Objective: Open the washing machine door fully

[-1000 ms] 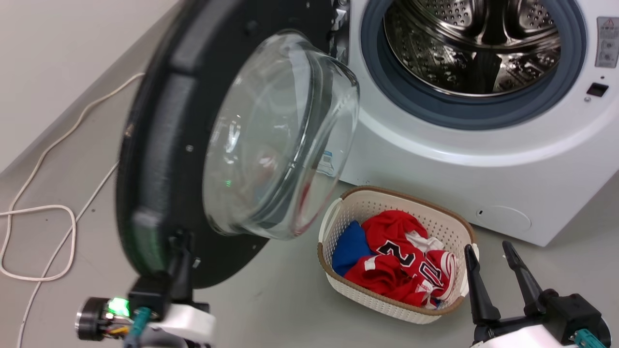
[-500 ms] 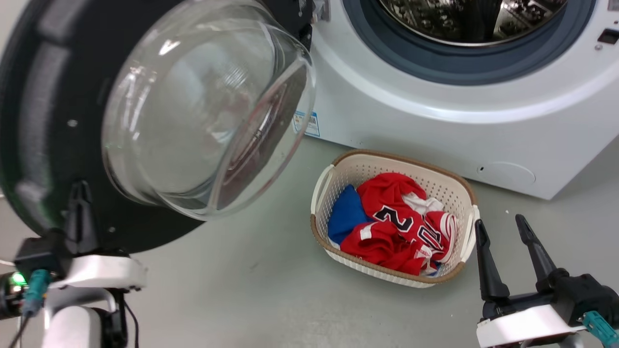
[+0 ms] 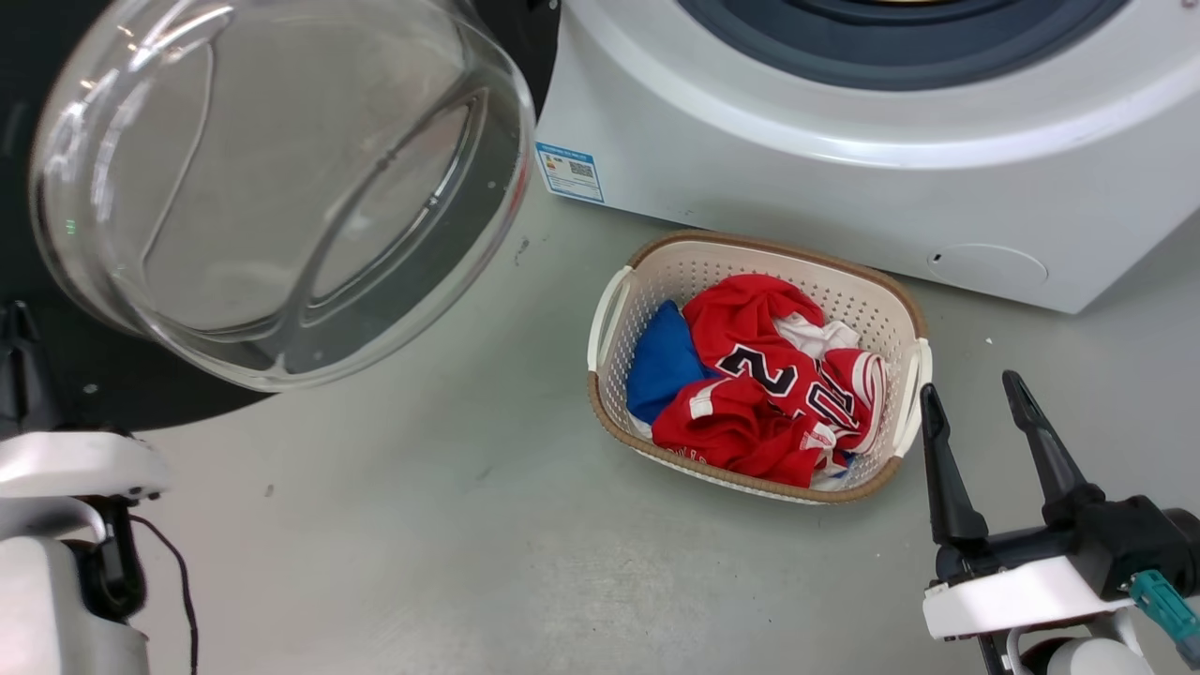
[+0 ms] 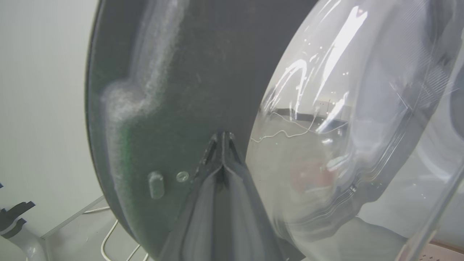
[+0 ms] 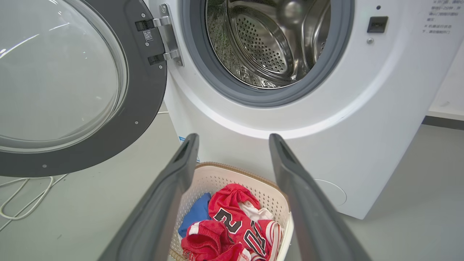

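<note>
The washing machine door stands swung out to the left of the white washing machine; its clear glass bowl bulges toward me. In the left wrist view my left gripper is shut, its tips against the door's black inner rim beside the glass. In the head view the left gripper shows as one dark finger at the left edge. The right wrist view shows the door on its metal hinge and the steel drum. My right gripper is open, holding nothing.
A cream basket of red and blue clothes sits on the grey floor in front of the machine, just left of the right gripper's fingers. A white cable lies on the floor under the door.
The head camera has tilted down, so the machine sits higher in the picture. The door has swung further left and wider, with my left gripper following it. The right gripper stays open.
</note>
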Robot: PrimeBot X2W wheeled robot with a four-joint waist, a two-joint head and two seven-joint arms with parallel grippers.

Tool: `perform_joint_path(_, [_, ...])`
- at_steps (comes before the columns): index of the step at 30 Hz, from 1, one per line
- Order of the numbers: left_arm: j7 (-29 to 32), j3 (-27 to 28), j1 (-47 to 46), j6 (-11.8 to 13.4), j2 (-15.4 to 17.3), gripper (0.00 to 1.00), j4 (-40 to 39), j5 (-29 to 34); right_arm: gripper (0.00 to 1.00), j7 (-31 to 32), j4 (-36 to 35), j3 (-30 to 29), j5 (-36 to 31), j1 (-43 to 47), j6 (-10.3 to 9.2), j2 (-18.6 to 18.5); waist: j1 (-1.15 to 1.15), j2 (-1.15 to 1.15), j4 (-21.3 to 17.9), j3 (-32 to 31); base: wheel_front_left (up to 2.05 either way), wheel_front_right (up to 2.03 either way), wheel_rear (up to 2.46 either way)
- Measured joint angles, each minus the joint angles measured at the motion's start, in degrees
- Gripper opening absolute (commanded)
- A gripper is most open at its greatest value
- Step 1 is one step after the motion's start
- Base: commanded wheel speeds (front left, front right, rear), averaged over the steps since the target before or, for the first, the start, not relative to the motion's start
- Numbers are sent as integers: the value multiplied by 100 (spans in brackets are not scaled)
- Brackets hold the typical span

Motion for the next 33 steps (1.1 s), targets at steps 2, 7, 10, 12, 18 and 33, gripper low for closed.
perform_joint_path(2, [-1,137,-141,-73,65,0,233,-8,100,0,1,27,-40,-46,0,1,0,0,-41,55,0,0,0])
perform_joint_path(7, [0,403,-491,-147,287,0,761,0,100,0,-8,-35,-77,-100,0,1,0,0,-151,164,0,0,0])
perform_joint_path(10, [0,550,-698,-245,412,0,1070,-8,100,0,-31,-67,-91,-124,0,1,0,0,-199,224,0,0,0])
perform_joint_path(12, [0,656,-831,-294,459,0,1238,-22,100,0,-47,-77,-99,-142,0,1,0,0,-223,261,0,0,0])
perform_joint_path(18, [0,877,-1066,-396,611,0,1673,2,100,0,-85,-65,-142,-187,0,1,0,0,-306,360,0,0,0])
perform_joint_path(33, [5,1301,-832,-613,512,0,1478,377,100,0,-20,-191,22,-161,0,0,0,0,-505,22,0,0,0])
